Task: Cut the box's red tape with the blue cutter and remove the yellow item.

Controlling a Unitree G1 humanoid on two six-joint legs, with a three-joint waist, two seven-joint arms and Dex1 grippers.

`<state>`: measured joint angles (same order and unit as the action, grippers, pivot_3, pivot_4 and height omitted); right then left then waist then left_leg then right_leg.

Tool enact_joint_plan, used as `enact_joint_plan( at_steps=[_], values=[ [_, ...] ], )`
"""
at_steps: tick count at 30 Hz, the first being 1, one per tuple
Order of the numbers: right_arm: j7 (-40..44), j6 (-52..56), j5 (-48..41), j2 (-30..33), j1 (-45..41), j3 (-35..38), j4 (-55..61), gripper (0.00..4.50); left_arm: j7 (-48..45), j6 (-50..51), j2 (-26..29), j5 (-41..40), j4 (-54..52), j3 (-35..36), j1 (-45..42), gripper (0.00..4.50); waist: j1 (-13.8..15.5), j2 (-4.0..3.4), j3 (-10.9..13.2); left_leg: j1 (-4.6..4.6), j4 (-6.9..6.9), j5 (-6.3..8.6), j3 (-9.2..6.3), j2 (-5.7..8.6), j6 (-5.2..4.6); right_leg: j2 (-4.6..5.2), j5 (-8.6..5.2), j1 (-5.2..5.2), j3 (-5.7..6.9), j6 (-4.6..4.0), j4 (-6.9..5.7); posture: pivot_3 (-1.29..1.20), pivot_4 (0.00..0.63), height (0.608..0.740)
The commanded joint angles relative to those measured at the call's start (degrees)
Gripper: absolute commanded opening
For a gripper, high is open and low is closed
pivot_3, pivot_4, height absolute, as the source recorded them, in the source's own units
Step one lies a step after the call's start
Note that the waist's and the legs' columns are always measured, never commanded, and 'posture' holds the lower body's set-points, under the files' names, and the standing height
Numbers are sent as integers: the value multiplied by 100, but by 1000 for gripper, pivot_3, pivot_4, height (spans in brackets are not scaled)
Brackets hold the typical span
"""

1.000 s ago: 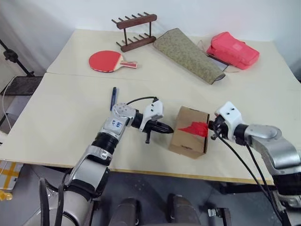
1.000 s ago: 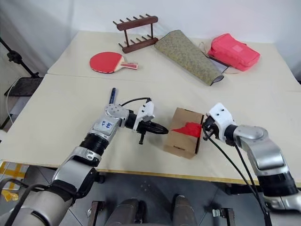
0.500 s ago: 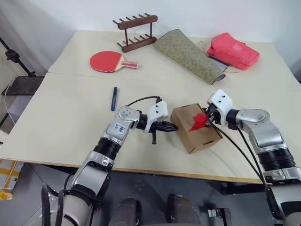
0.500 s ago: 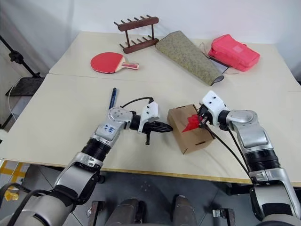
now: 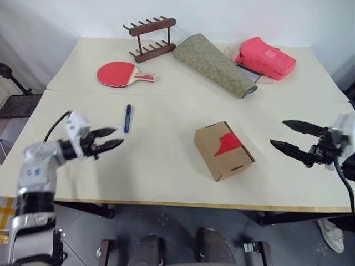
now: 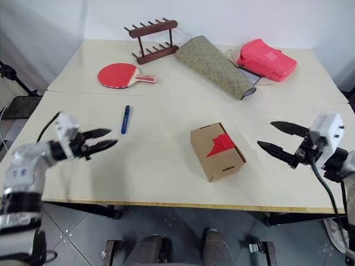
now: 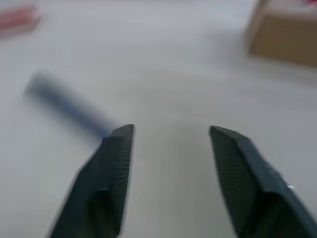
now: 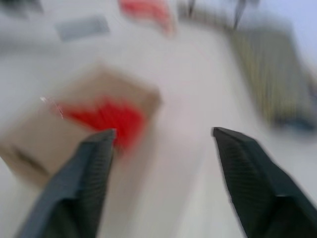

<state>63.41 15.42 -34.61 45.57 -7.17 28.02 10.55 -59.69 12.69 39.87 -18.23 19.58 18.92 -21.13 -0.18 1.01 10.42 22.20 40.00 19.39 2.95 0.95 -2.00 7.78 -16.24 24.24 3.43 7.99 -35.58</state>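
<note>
The blue cutter [image 5: 127, 118] is lying lengthwise away from the robot, just beyond the wide-spread, empty left gripper [image 5: 112, 139]; the right gripper [image 5: 288, 136] is likewise spread, far off.

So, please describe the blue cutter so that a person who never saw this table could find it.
On the beige table, look below the red table-tennis paddle, left of the cardboard box. The blue cutter lies flat there, the only slim, dark-blue, pen-shaped thing.

Head views look down across the table [image 5: 166, 166]; the low left wrist view faces the blue cutter, the right one the box [image 5: 223, 150].
</note>
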Motion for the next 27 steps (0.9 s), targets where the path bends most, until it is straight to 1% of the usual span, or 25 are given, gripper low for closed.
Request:
enact_joint_plan(
  at_steps=[1, 2, 3, 4, 6, 9, 11, 12, 14, 16, 18, 19, 20, 21, 22, 23, 25, 27],
  values=[
    [-25, 213, -771, -260, 330, 98, 849, 4500, 983, 279, 91, -485, -1040, 1657, 1106, 3605, 0, 1, 0, 0, 0, 1, -2, -5, 1, 8, 3, -3, -2, -4, 6, 0, 150, 740],
    [28, 213, -871, -337, 397, -32, 998, 4500, 1149, 421, 40, -560, -1322, 1985, 1561, 3902, -5, 2, 0, -6, 0, 5, -14, -10, 3, 50, 9, -17, -8, -14, 13, 0, 150, 740],
    [167, -6, -778, -397, 438, -172, 1054, 4500, 1230, 452, -6, -558, -1596, 2159, 1961, 4239, -13, 0, 0, -10, -2, 7, -23, -13, 5, 54, 13, -23, 0, -21, 19, 0, 150, 740],
    [286, -164, -662, -421, 485, -303, 1090, 4500, 1238, 525, -43, -593, -1872, 2239, 2329, 4474, -6, -13, 7, -17, -5, 11, -23, -14, 6, 54, 13, -36, 3, -21, 37, 0, 150, 740],
    [397, -397, -514, -476, 535, -489, 1147, 4500, 1310, 581, -135, -643, -2280, 2356, 2863, 4474, 39, -20, 11, -46, -16, 22, -23, -12, 0, 62, 13, -82, 16, -23, 82, 0, 150, 740],
    [370, -491, -507, -520, 538, -603, 1110, 4500, 1526, 811, -363, -908, -2864, 2418, 3282, 4474, 154, -26, 15, -72, -24, 43, -24, -4, 15, 73, 16, -113, 25, -28, 118, 0, 150, 740],
    [399, -499, -536, -495, 514, -639, 1034, 4500, 1736, 911, -507, -869, -3382, 2178, 3453, 4474, 165, -26, 15, -86, -26, 44, -27, -6, 14, 74, 20, -136, 29, -35, 137, 0, 150, 740],
    [413, -503, -549, -468, 493, -643, 998, 4500, 1869, 1152, -551, -960, -3667, 1978, 3407, 4474, 165, -26, 15, -95, -30, 46, -28, -6, 13, 73, 21, -149, 29, -36, 147, 0, 150, 740],
    [475, -527, -542, -392, 470, -626, 933, 4500, 2315, 1652, -400, -694, -4169, 1268, 2953, 4474, 194, -29, 16, -103, -35, 46, -30, -6, 13, 73, 22, -159, 31, -36, 154, 0, 150, 740],
    [486, -407, -615, -318, 480, -594, 920, 4500, 3122, 2246, -523, -512, -4362, 801, 2206, 4474, 199, -30, 16, -102, -34, 44, -35, -5, 13, 72, 24, -163, 38, -37, 155, 0, 150, 740],
    [482, -374, -650, -284, 503, -577, 926, 4500, 3920, 2808, -815, -288, -4361, 347, 1438, 4474, 180, -29, 15, -103, -33, 43, -37, -4, 16, 67, 26, -165, 42, -34, 154, 0, 150, 740],
    [435, -241, -817, -277, 546, -521, 992, 4500, 4529, 3404, -1150, -91, -4241, 43, 876, 4474, 170, -30, 12, -102, -34, 41, -37, -4, 19, 63, 28, -164, 44, -30, 151, 0, 150, 740],
    [340, -128, -883, -260, 594, -479, 1044, 4500, 5041, 3791, -1444, 124, -4104, -216, 431, 4474, 173, -36, 9, -104, -34, 41, -37, -5, 21, 57, 30, -166, 50, -26, 141, 0, 150, 740],
    [344, -123, -886, -239, 651, -466, 1102, 4500, 5357, 4072, -1686, 305, -3928, -499, 58, 4474, 174, -36, 9, -103, -36, 34, -36, -3, 8, 51, 32, -167, 69, -22, 130, 0, 150, 740],
    [353, -132, -874, -226, 686, -461, 1139, 4500, 5545, 4263, -1845, 418, -3821, -665, -171, 4474, 170, -36, 9, -99, -36, 25, -35, -1, -7, 25, 36, -165, 96, -16, 130, 0, 150, 740],
    [362, -157, -848, -215, 705, -471, 1164, 4500, 5608, 4348, -1907, 482, -3771, -747, -276, 4474, 155, -36, 9, -102, -39, 25, -32, -1, -7, 18, 39, -164, 100, -9, 129, 0, 150, 740],
    [298, -155, -851, -244, 754, -469, 1237, 4500, 5954, 4158, -2222, 766, -3127, -1007, -802, 4474, 128, -36, 9, -105, -39, 29, -6, -13, -2, 2, 40, -156, 98, -9, 129, 0, 150, 740],
    [183, -129, -883, -275, 795, -448, 1327, 4500, 6225, 3950, -2408, 1025, -2423, -1196, -1294, 4474, 153, -34, 10, -103, -40, 32, -4, -22, 3, -11, 40, -151, 104, -9, 132, 0, 150, 740]
  ],
)
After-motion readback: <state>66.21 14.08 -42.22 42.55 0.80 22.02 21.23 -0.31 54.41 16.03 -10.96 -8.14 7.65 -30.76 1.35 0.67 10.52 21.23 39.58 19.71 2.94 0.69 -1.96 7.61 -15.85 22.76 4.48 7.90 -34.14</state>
